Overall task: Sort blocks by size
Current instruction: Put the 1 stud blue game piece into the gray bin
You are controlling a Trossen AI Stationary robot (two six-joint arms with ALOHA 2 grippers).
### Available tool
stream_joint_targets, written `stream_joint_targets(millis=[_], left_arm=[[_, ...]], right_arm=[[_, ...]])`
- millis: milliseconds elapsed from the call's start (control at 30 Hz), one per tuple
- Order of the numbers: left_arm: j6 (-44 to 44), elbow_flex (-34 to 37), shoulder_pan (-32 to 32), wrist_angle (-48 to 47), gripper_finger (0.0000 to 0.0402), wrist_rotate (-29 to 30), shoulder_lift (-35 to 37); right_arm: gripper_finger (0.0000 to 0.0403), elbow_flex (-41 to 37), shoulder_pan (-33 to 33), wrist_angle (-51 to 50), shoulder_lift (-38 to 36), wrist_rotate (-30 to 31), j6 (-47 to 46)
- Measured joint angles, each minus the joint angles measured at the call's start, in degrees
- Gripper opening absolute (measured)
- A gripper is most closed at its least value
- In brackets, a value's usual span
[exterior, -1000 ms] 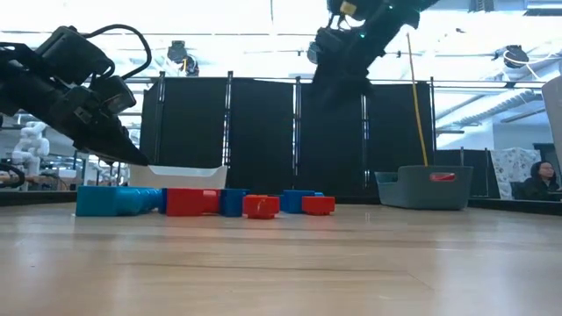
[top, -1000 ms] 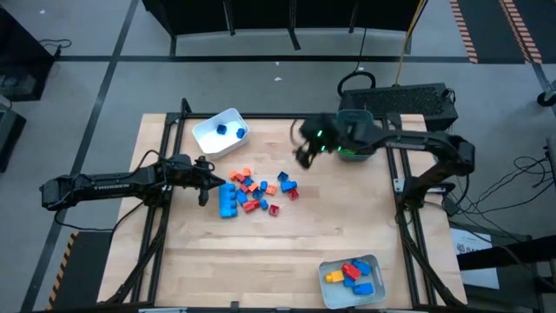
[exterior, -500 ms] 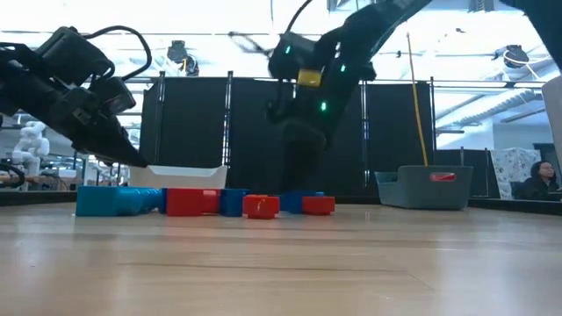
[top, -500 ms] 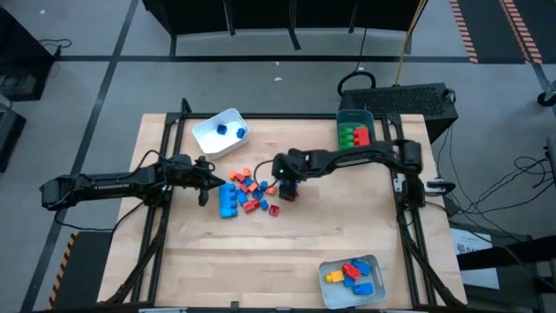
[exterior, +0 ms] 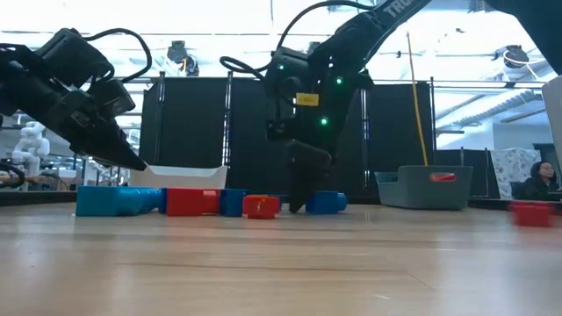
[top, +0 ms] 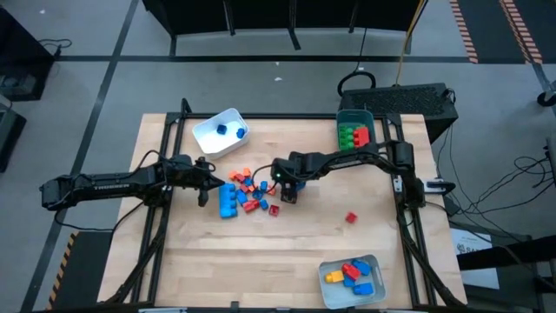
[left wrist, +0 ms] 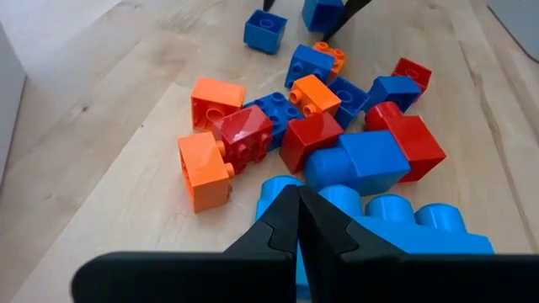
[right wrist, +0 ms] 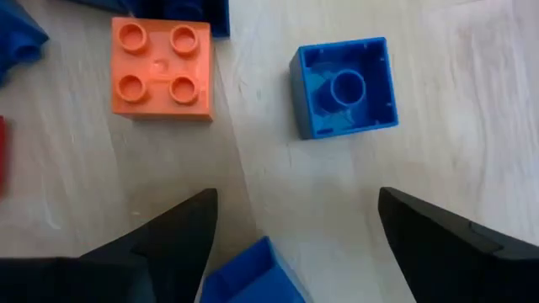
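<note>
A pile of red, orange and blue blocks (top: 252, 191) lies mid-table, with a long blue brick (top: 227, 201) at its left end. My left gripper (top: 205, 184) is shut and empty, hovering by the pile's left end; it also shows in the left wrist view (left wrist: 296, 220). My right gripper (top: 287, 189) is down at the pile's right side, wide open (right wrist: 296, 202). A blue brick (right wrist: 253, 273) lies between its fingers. An upturned blue brick (right wrist: 345, 87) and an orange brick (right wrist: 162, 67) lie just beyond. A lone red brick (top: 351, 217) lies toward the table's right. My right gripper points down with its fingertips at the table in the low view (exterior: 299, 204), beside a blue brick (exterior: 327, 203). Whether a finger touches that brick, I cannot tell.
A white tray (top: 208, 137) with small blue blocks stands at the far left. A teal bin (top: 340, 122) with green and red blocks stands at the far right. A grey tray (top: 326, 271) with mixed blocks stands at the near right edge. Bare wood lies near the front.
My right gripper has swung from the teal bin toward the pile and come down to the table at the pile's right side. A red brick from that side of the pile has shot across the table toward the right and near edges.
</note>
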State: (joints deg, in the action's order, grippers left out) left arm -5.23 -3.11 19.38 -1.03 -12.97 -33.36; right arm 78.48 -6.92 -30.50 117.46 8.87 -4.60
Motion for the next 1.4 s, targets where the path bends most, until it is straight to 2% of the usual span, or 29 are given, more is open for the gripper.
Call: stream_joint_targets(millis=[233,700,833,1033,1133,1167,1233,1400], left_arm=[[-0.2,0.0,0.0,-0.1,0.0011,0.0,0.0],[0.0,0.0,0.0,0.0,0.0011,0.0,0.0],[0.0,0.0,0.0,0.0,0.0011,0.0,0.0],[-0.3,0.0,0.0,0.0,0.0011,0.0,0.0],[-0.3,0.0,0.0,0.0,0.0011,0.0,0.0],[-0.3,0.0,0.0,0.0,0.0011,0.0,0.0],[-0.3,0.0,0.0,0.0,0.0011,0.0,0.0],[-0.3,0.0,0.0,0.0,0.0011,0.0,0.0]], right_arm=[[0.0313,0.0,0.1,-4.9,-0.2,-2.0,-4.8],[0.0303,0.1,1.0,-12.7,-0.3,-3.2,-8.2],[0.0252,0.0,1.0,-12.7,-0.3,-3.6,-8.3],[0.01,0.0,1.4,-12.6,-0.2,-4.2,-8.2],[0.0056,0.0,1.6,-12.9,-0.2,-3.9,-8.0],[0.0025,0.0,1.6,-13.0,-0.2,-4.2,-7.9],[0.0007,-0.1,1.8,-13.0,-0.2,-4.1,-8.0],[0.0015,1.5,1.8,-14.1,0.0,-4.2,-8.5]])
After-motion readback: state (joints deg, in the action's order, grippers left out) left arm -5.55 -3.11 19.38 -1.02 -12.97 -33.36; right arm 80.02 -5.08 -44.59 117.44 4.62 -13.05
